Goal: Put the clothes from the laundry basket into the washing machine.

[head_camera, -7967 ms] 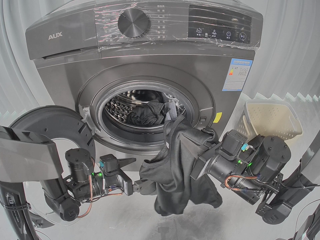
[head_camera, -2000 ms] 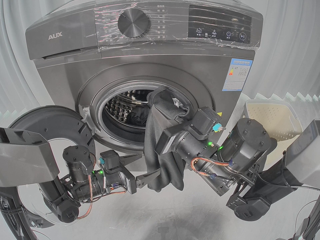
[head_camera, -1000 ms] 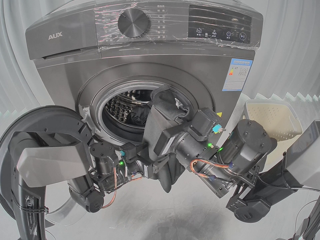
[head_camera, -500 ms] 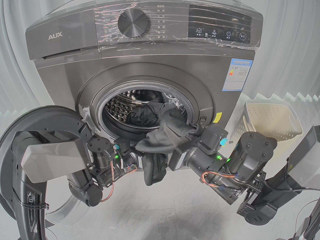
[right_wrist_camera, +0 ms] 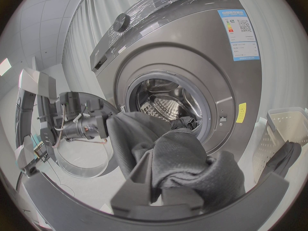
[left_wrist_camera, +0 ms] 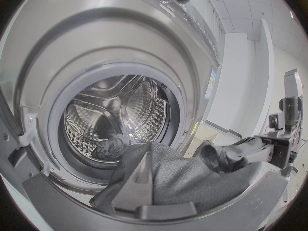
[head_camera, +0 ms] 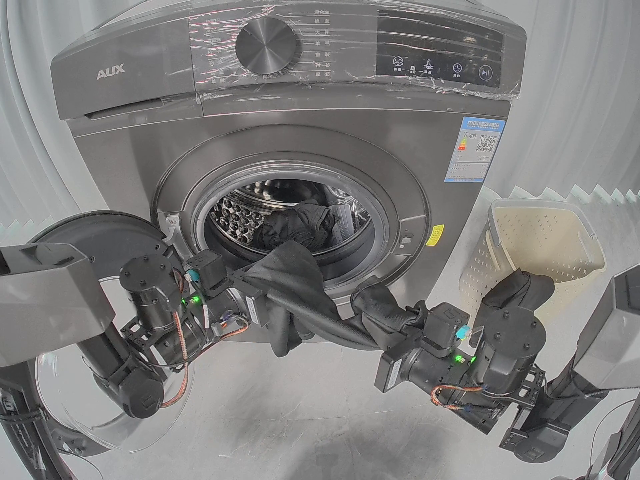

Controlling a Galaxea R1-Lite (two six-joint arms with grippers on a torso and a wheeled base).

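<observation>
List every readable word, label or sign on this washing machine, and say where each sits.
Detergent drawer: legible brand logo in pale capitals, left unquoted.
Touch panel: play/pause symbol; other icons and captions too small.
Dial: surrounding labels too small.
Blue energy label: code square; print too small.
Yellow sticker: unreadable.

Staged laundry test room: film-wrapped washing machine (head_camera: 287, 135), pale curtain backdrop (head_camera: 580, 101), bare grey floor (head_camera: 300, 421), tiled ceiling (left_wrist_camera: 243, 13).
</observation>
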